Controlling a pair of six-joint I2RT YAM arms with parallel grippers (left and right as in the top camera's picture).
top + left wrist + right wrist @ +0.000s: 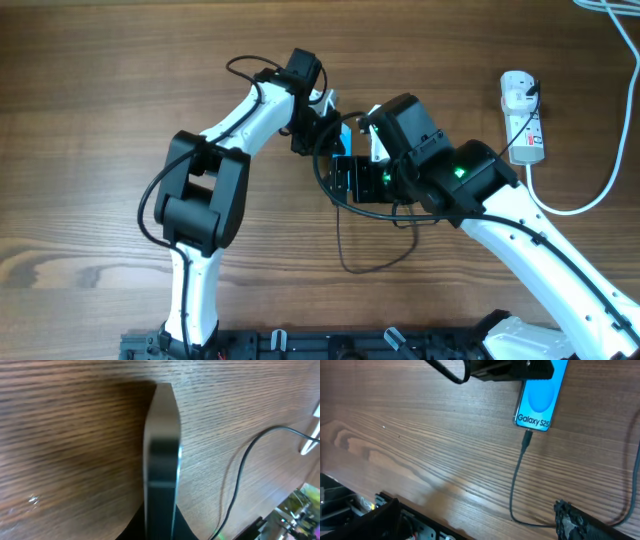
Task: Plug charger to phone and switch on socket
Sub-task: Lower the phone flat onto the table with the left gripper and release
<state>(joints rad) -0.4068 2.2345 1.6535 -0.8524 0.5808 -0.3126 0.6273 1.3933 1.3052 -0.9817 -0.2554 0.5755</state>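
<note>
phone [543, 404], text end toward charger [526, 440]

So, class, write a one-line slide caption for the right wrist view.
Left pincer grips the phone while the charger tip sits at its Galaxy S25 end.

Left arm [200, 195] bent sharply at the elbow, white forearm angled toward the centre, left gripper [325, 125] tipped down with jaws clamped on the phone [540, 402], right arm [540, 230] reaching in diagonally, right gripper [355, 180] close beside the left, jaws spread apart, holding nothing
</note>
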